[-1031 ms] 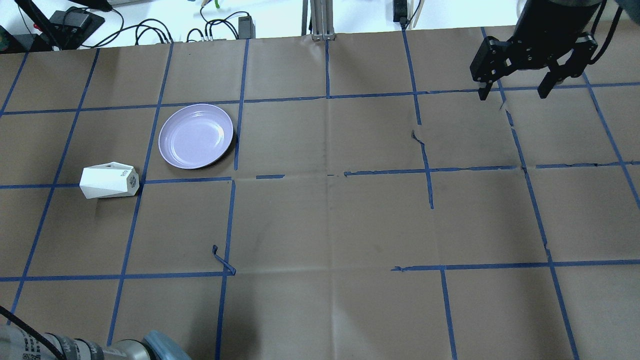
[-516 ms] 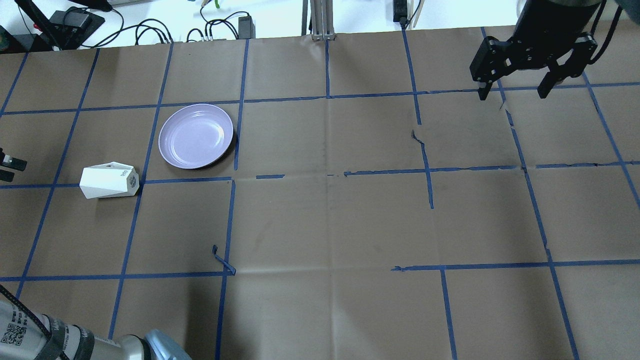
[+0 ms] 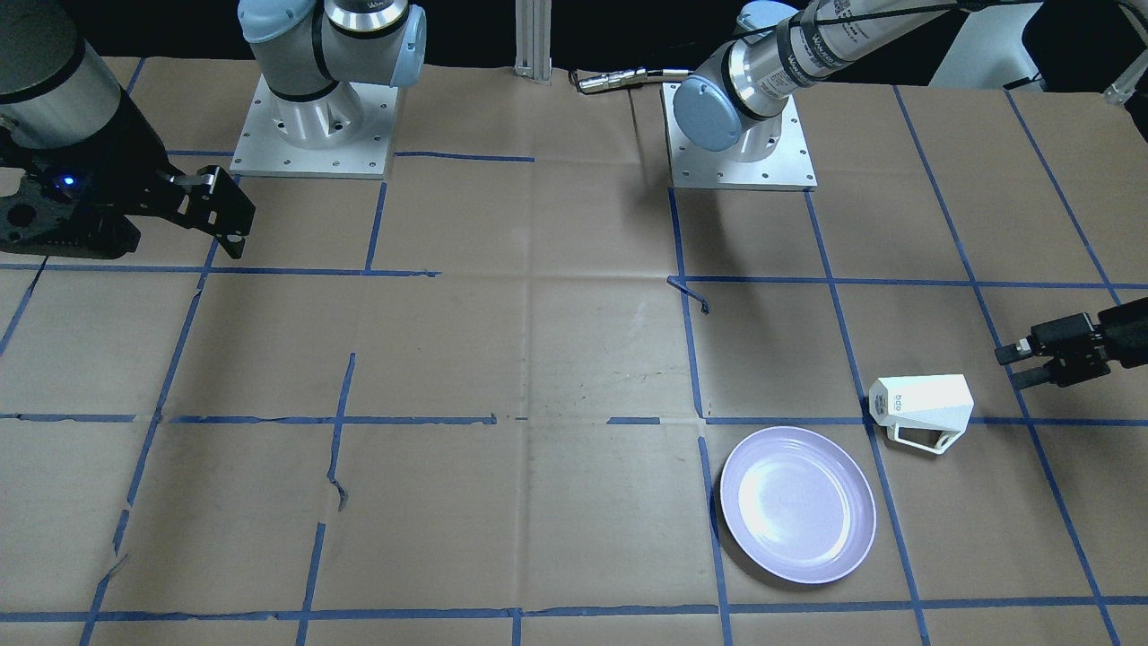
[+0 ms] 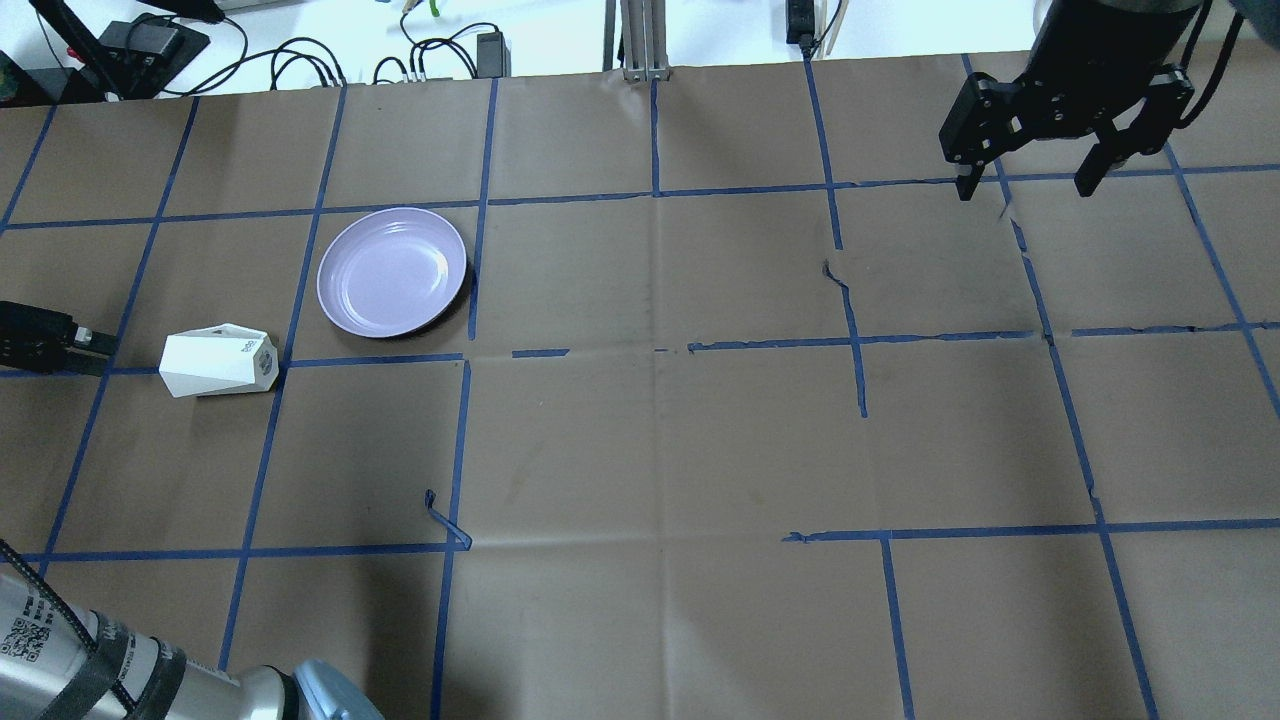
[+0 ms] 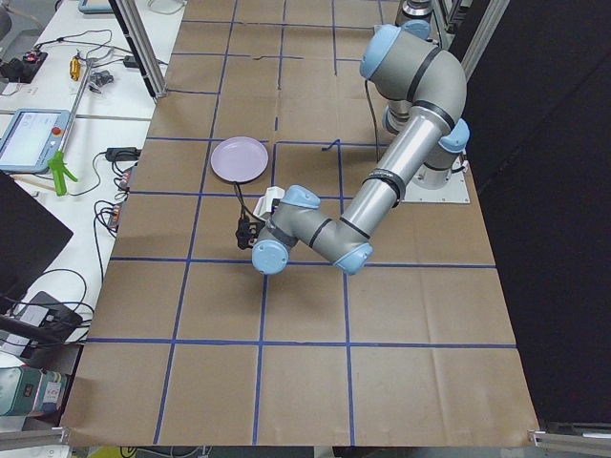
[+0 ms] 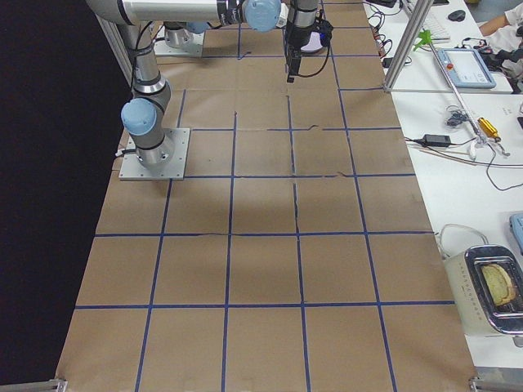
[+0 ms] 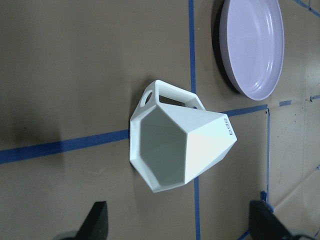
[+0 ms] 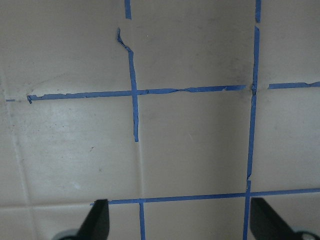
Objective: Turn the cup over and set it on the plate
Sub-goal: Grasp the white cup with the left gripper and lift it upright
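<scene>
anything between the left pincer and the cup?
Only bare brown paper and a blue tape line between left pincer and white faceted cup, in the overhead view.

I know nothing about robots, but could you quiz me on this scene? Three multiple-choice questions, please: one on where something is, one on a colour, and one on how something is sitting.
1. Where is the cup relative to the plate?
A. On top of it
B. On the table beside it, not touching
C. Held in the air above it

2. What colour is the plate?
A. Pale lavender
B. Green
C. Red

3. How does the cup sit?
A. Upright
B. Upside down on its rim
C. On its side

Answers:
1 B: the overhead view shows bare brown paper between them.
2 A: it reads as a glossy pale lavender in every view.
3 C: the left wrist view looks straight into its opening, and the handle points sideways.
</scene>
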`<state>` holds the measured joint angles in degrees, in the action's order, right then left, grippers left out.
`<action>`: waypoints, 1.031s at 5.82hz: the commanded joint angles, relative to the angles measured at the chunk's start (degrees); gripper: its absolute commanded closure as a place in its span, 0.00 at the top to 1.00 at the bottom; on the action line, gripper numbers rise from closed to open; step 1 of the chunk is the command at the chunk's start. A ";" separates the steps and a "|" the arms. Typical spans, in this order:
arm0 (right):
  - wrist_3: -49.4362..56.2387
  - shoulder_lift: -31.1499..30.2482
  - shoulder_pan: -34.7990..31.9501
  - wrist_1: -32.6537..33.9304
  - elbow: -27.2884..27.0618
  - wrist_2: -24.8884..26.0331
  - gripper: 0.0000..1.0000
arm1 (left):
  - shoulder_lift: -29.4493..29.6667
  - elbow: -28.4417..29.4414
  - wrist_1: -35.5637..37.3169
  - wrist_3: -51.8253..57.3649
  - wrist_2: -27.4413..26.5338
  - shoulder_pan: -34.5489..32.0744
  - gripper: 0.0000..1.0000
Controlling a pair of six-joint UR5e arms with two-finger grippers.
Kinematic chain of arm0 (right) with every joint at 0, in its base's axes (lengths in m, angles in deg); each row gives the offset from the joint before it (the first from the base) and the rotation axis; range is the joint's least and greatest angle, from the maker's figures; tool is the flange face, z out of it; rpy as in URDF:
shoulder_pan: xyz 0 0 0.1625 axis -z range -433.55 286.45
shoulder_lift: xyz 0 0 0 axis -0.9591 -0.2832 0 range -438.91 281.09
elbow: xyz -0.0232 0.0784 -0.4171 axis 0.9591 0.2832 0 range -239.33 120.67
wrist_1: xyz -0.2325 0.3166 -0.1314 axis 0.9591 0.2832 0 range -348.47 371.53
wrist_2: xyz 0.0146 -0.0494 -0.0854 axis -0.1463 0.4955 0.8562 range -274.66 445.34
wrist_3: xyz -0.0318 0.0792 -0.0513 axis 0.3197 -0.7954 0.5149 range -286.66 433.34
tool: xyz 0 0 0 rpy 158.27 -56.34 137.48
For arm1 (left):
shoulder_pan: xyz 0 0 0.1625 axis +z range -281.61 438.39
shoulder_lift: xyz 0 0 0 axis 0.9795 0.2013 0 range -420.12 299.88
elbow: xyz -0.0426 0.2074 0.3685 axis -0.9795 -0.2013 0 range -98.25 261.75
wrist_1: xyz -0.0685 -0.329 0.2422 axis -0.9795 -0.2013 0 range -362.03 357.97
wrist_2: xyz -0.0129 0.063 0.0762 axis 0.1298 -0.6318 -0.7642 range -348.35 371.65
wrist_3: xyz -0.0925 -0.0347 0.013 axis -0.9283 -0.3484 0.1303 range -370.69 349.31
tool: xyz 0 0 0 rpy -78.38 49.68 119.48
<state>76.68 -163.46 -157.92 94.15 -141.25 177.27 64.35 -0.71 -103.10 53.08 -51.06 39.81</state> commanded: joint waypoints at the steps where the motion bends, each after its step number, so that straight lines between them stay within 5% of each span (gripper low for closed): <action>1: 0.00 0.00 0.00 0.00 0.00 0.00 1.00 | 0.95 -1.29 -0.62 2.92 2.33 -1.66 0.98; 4: 0.00 0.00 0.00 0.00 0.00 0.00 1.00 | 2.35 -2.09 -2.28 4.87 2.43 -3.26 0.95; 5: 0.00 0.00 0.00 0.00 0.00 0.00 1.00 | 2.79 -2.01 -3.60 4.97 2.43 -3.35 0.80; 6: 0.00 0.00 0.00 0.00 0.00 0.00 1.00 | 2.80 -1.92 -3.70 5.14 2.43 -3.52 0.50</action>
<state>76.68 -163.46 -157.92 94.14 -141.25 177.27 67.01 -2.69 -106.37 58.05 -48.64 36.43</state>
